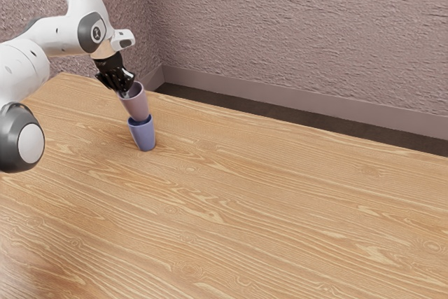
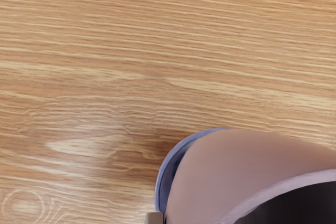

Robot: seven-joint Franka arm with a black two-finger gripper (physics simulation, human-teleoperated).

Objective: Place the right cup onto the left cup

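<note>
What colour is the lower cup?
The lower cup is blue, leaning slightly towards violet; the exterior view shows it best.

Glossy black surfaces mark our gripper [image 1: 126,92], below the smooth, white, plastic-looking shell of our Franka arm [image 1: 59,36]. Just beneath the gripper, we see a smooth mauve cup [image 1: 137,106] with a soft satin look and, lower down, a smooth blue cup [image 1: 145,136]. Grained wood with a light sheen forms our tabletop [image 1: 245,208]; beyond the gripper, the wall [image 1: 280,33] looks rough and matt, like coarse plaster.
</note>
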